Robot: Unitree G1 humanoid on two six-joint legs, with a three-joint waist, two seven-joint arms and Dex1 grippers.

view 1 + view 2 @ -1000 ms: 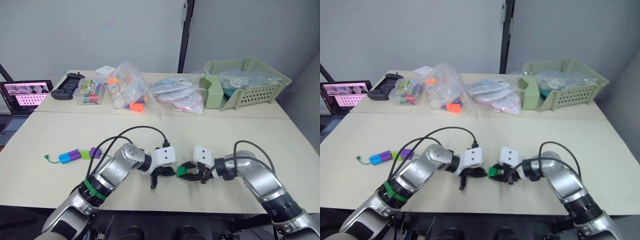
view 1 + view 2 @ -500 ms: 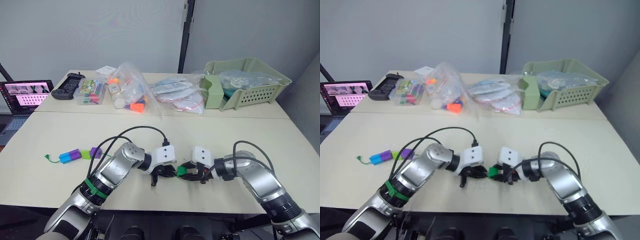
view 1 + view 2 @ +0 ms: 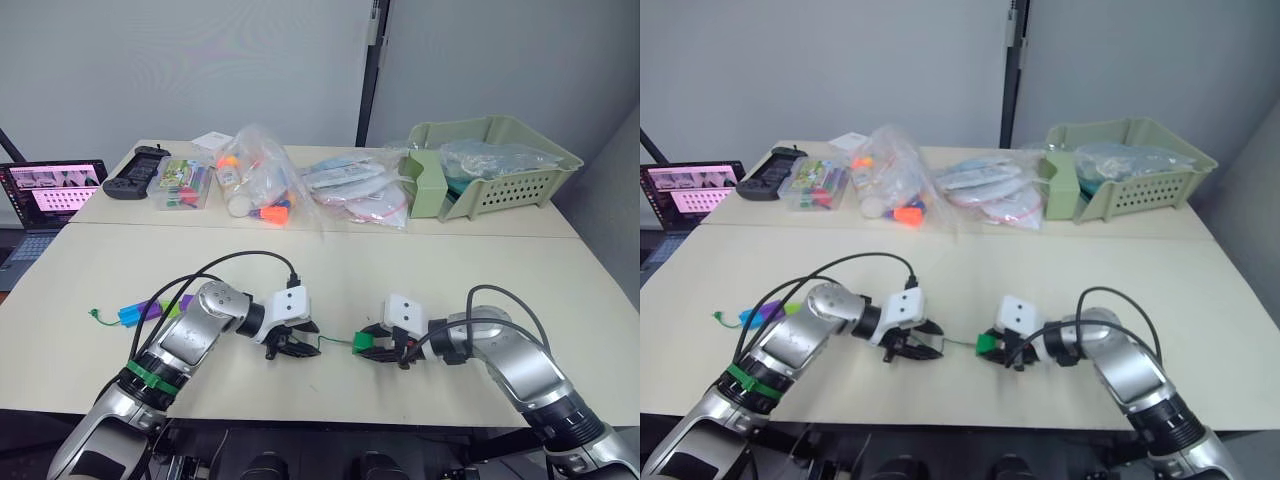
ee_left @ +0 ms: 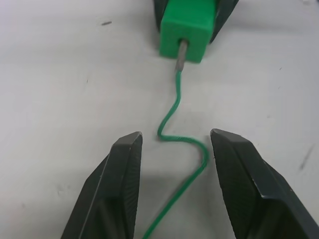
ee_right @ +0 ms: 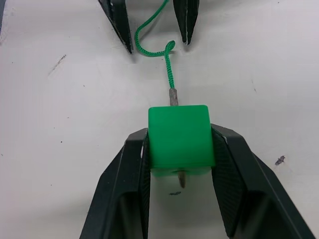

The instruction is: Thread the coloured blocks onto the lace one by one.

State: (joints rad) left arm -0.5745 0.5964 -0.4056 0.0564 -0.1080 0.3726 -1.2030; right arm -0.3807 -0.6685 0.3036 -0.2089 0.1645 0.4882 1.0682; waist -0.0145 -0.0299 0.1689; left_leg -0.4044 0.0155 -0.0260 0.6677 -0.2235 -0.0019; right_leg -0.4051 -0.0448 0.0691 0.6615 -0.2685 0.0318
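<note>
Change: left gripper (image 4: 172,149) has drawn back from the right gripper (image 5: 180,149), now apart from it.
Left gripper: fingers spread, lace (image 4: 174,134) lying slack between them.
Right gripper: pinching the green block (image 5: 180,140).
Lace tip: passes through the green block.
Threaded blocks (image 3: 150,309): at 9 o'clock on the table (image 3: 420,265).

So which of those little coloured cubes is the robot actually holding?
The green cube, pinched between the right gripper's black fingers, with the lace running through its hole. The blue, purple and lime cubes lie in a row near the table's left edge.
</note>
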